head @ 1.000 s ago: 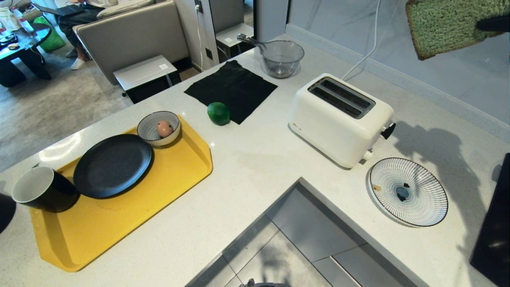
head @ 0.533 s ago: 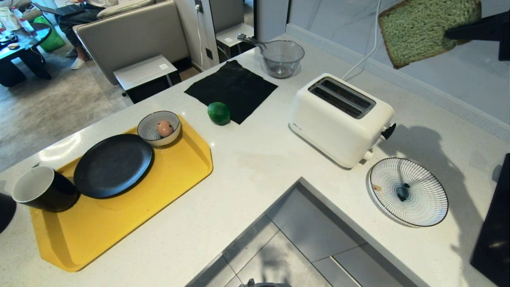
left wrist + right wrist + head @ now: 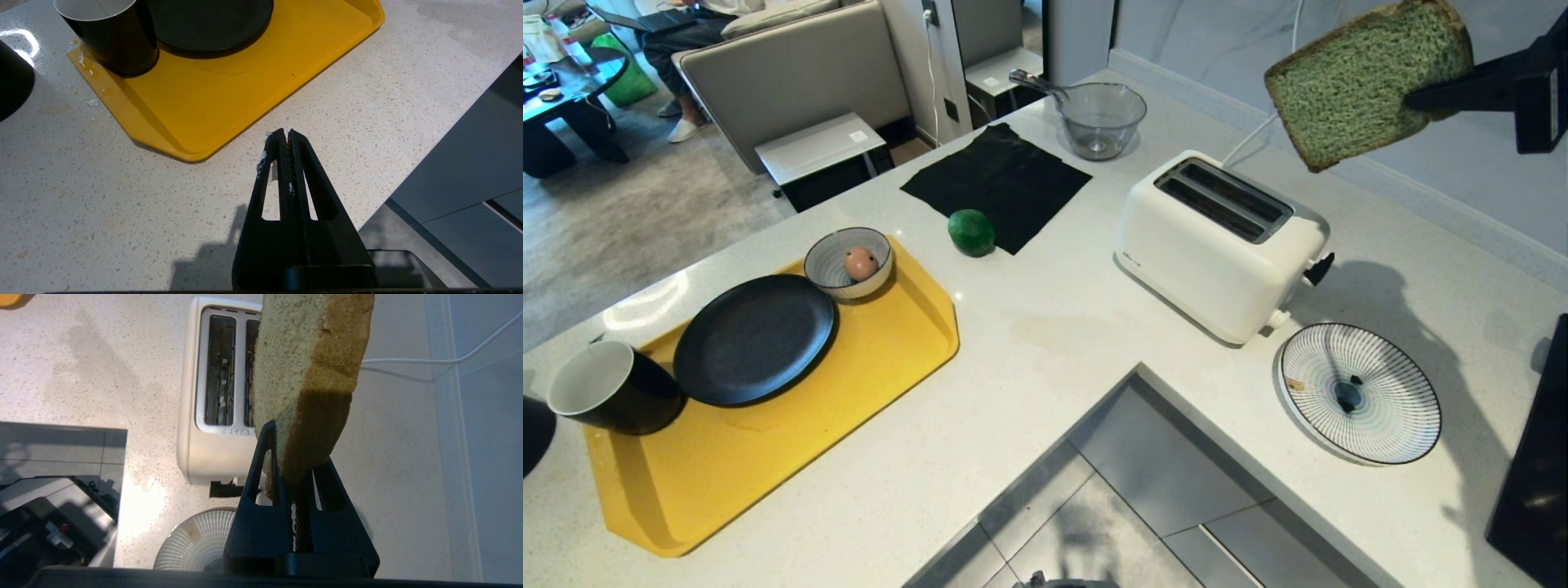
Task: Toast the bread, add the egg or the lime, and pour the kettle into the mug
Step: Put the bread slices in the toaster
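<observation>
No writing can be read on the toaster (image 3: 1221, 245). The kettle (image 3: 535, 433) is cut off at the table's left edge. The bread (image 3: 1364, 86) is held clamped in the right tool (image 3: 1413, 102), above the toaster's far right. The left tool (image 3: 284, 134) is closed, empty.

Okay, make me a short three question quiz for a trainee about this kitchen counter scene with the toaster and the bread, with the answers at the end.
1. True or false: the bread already sits in a toaster slot.
2. Which claw holds the bread? A) left claw B) right claw
3. What lies in the small striped bowl on the yellow tray?

Key
1. False. The bread hangs in the air, up and to the right of the toaster in the head view.
2. B. The left claw is shut on nothing, above the counter near the tray.
3. An egg.
</observation>
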